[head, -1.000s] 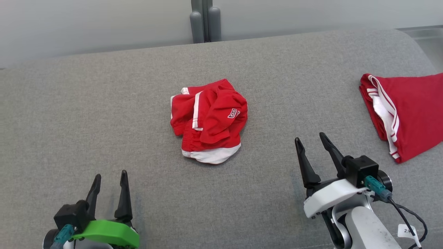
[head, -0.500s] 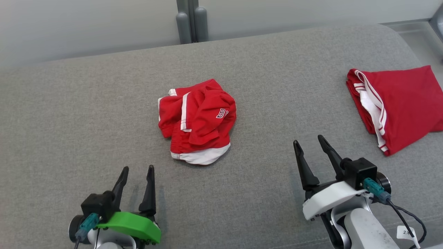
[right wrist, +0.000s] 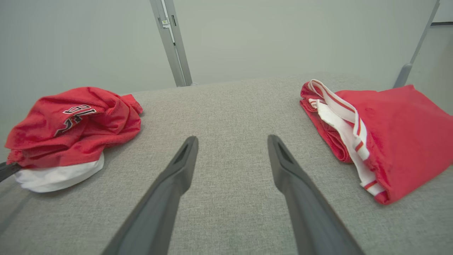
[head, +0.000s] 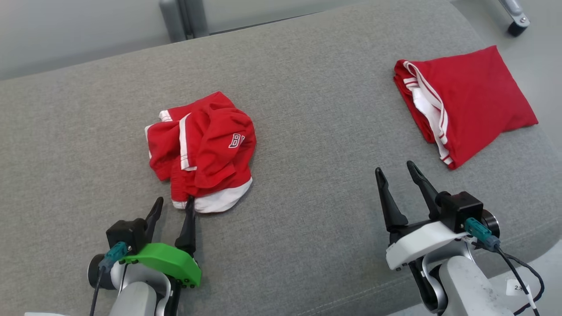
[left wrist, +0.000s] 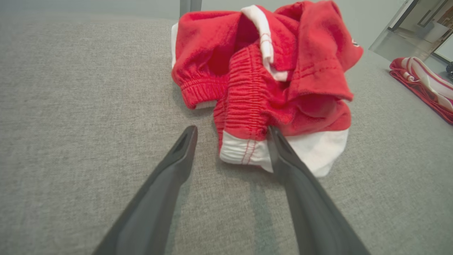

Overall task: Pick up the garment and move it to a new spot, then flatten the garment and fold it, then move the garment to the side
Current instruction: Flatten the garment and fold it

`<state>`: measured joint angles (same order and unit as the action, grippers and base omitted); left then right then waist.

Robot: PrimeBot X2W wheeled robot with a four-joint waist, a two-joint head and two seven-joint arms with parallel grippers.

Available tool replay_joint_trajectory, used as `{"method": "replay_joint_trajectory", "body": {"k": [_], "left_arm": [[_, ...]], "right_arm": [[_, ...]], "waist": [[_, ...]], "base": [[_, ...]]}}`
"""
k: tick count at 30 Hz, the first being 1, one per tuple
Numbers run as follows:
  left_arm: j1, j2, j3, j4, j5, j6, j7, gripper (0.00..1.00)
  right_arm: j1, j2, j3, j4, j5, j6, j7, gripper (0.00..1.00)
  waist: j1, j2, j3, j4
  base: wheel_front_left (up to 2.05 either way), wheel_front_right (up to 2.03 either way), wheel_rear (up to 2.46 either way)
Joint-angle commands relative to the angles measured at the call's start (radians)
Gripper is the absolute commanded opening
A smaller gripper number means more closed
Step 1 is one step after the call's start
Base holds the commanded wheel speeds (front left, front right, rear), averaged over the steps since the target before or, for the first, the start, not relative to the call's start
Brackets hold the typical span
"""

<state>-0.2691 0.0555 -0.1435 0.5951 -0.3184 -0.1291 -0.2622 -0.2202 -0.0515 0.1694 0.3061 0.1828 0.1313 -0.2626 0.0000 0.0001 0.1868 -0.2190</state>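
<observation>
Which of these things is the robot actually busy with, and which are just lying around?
In the job: the crumpled red garment; the left gripper, fingers open at its white hem; the right gripper, fingers open above the grey cushion.
Just lying about: the folded red garment at the right; the metal post behind the cushion.

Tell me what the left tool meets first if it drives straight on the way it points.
The crumpled red garment: its white hem lies just ahead of the left tool, between its open fingers. Whether one finger touches it is unclear.
</observation>
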Motion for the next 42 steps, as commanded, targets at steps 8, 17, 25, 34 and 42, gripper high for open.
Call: {"method": "replay_joint_trajectory", "body": {"k": [8, 17, 25, 34, 42], "left_arm": [[-0.011, 0.021, -0.037, -0.098, -0.017, -0.002, -0.003, 0.0], [-0.117, 0.027, -0.205, -0.31, -0.036, -0.002, -0.003, 0.0], [-0.345, 0.013, -0.32, -0.331, -0.091, -0.002, -0.003, 0.0], [-0.366, 0.081, -0.172, -0.068, -0.058, 0.095, -0.003, 0.0], [-0.265, 0.188, -0.011, 0.153, -0.083, 0.143, -0.003, 0.6]], "right_arm": [[0.012, 0.0, -0.019, -0.004, 0.0, -0.001, -0.003, 1.0], [0.013, 0.0, 0.012, 0.006, 0.035, -0.001, -0.003, 1.0], [0.028, -0.001, 0.026, 0.019, 0.065, -0.001, -0.003, 1.0], [0.015, 0.0, 0.01, 0.01, 0.07, -0.001, -0.003, 1.0], [-0.006, 0.0, -0.002, 0.004, 0.049, -0.001, -0.003, 1.0]], "waist": [[0.0, -0.0001, -0.003, -0.018], [0.0, -0.0001, -0.043, 0.023], [0.0, -0.0001, -0.064, -0.006], [0.0, -0.0001, -0.016, -0.035], [0.0, -0.0001, 0.038, -0.017]], "base": [[0.0, 0.0, 0.0], [0.0, 0.0, 0.0], [0.0, 0.0, 0.0], [0.0, 0.0, 0.0], [0.0, 0.0, 0.0]]}}
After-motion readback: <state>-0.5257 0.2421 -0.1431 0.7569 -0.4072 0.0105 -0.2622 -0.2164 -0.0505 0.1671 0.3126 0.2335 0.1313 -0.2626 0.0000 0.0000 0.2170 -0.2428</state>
